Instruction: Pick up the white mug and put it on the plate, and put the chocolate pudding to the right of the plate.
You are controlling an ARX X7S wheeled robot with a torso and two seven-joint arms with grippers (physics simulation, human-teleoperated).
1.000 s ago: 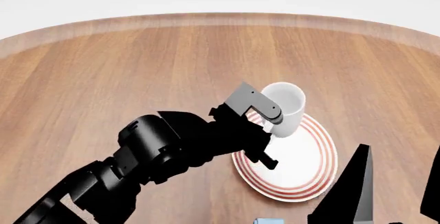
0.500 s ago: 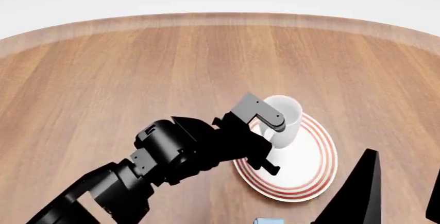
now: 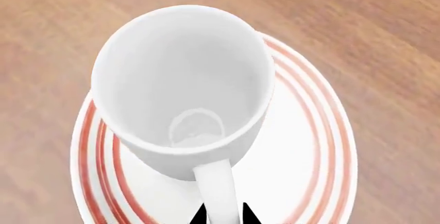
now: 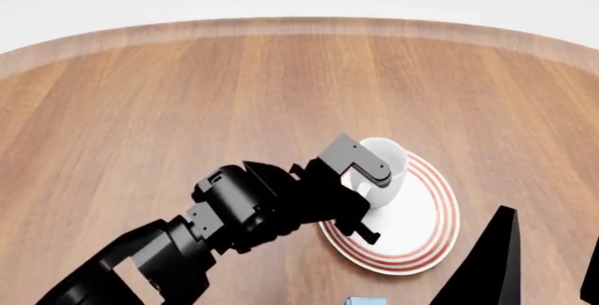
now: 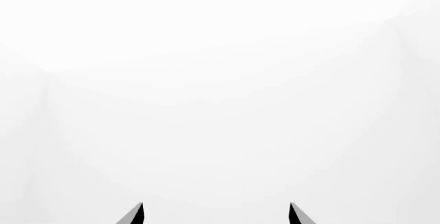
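The white mug (image 4: 386, 159) (image 3: 180, 78) hangs low over the left part of the plate (image 4: 419, 229) (image 3: 312, 147), which is white with red rings. My left gripper (image 4: 368, 191) (image 3: 223, 216) is shut on the mug's loop handle (image 3: 216, 187), one dark fingertip on each side. Whether the mug's base touches the plate I cannot tell. A light blue sliver at the bottom edge of the head view is the chocolate pudding (image 4: 365, 300), mostly cut off. My right gripper (image 4: 543, 270) (image 5: 214, 214) stands open and empty at the lower right.
The round wooden table (image 4: 187, 95) stretches left and back, with its rim (image 4: 280, 26) at the far side. My left arm (image 4: 224, 214) reaches diagonally across the table's near part. The right wrist view faces a blank white background.
My left gripper has lowered the mug towards the plate and drawn it slightly nearer. The right gripper has sunk a little in the head view.
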